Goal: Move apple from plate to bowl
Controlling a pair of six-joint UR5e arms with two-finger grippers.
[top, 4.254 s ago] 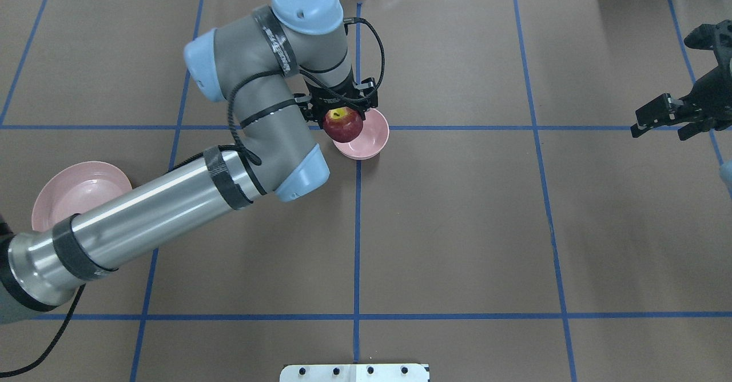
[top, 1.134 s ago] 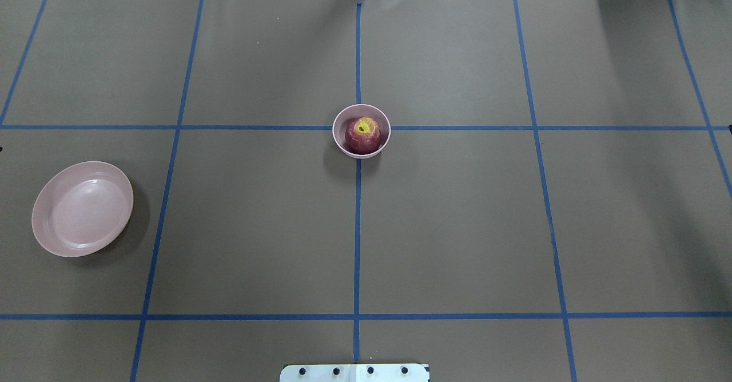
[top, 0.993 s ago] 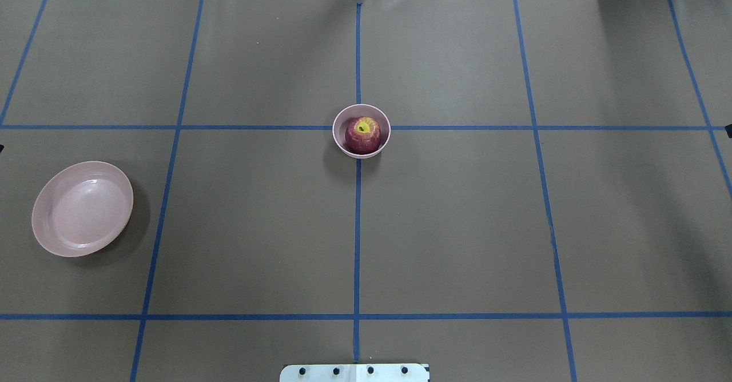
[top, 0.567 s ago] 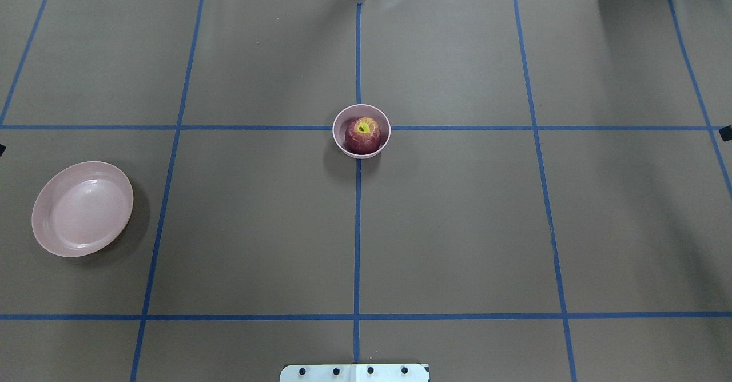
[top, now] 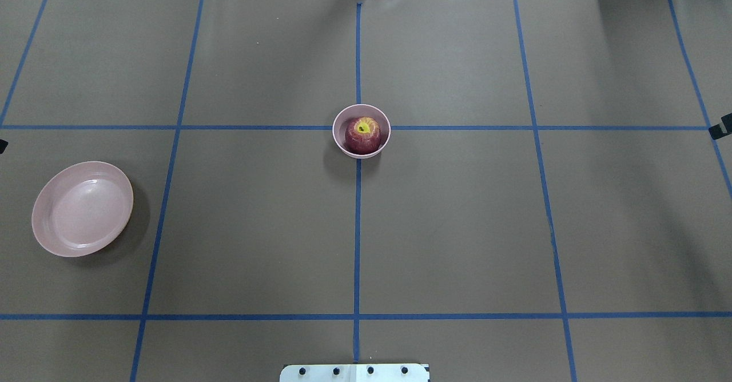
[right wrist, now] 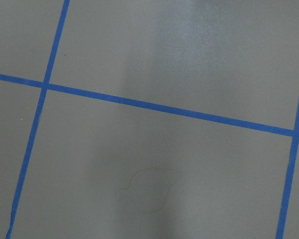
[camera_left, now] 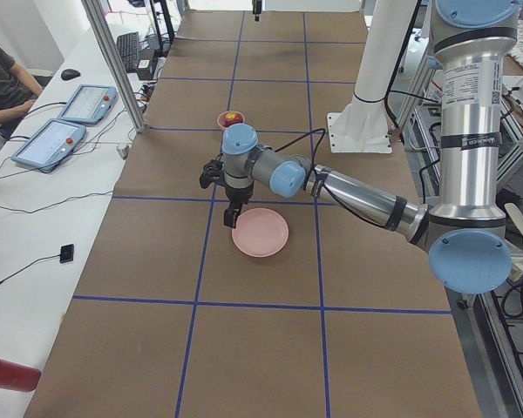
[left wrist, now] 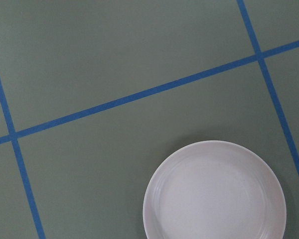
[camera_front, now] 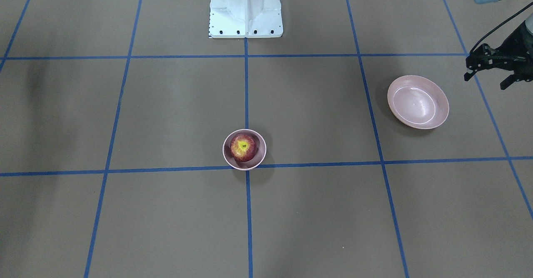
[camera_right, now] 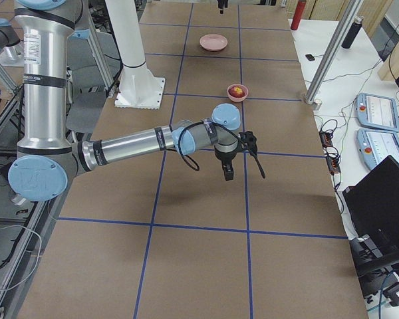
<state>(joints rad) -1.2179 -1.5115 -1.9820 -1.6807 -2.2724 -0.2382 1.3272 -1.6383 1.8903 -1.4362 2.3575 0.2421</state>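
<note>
The dark red apple (top: 362, 135) sits stem up inside the small pink bowl (top: 360, 154) at the table's centre, also seen from the front (camera_front: 242, 147) in the bowl (camera_front: 227, 157). The wide pink plate (top: 83, 209) lies empty at the left; it also shows in the front view (camera_front: 418, 102) and the left wrist view (left wrist: 214, 194). My left gripper (camera_front: 487, 80) hangs open and empty above the table just beyond the plate, far from the bowl. My right gripper (camera_right: 239, 158) hovers over bare table far right of the bowl; I cannot tell whether it is open or shut.
Brown paper with blue tape grid lines covers the table. The white robot base (camera_front: 245, 9) stands at the near edge. Control tablets (camera_left: 65, 122) and a seated operator (camera_left: 0, 78) are past the far edge. Only a black sliver of the right gripper (top: 721, 126) shows overhead.
4.3 s ago my left gripper held the apple over the bowl; now the apple lies in the bowl and the left arm has drawn back out of the overhead view. A sliver of the right gripper edges in.
</note>
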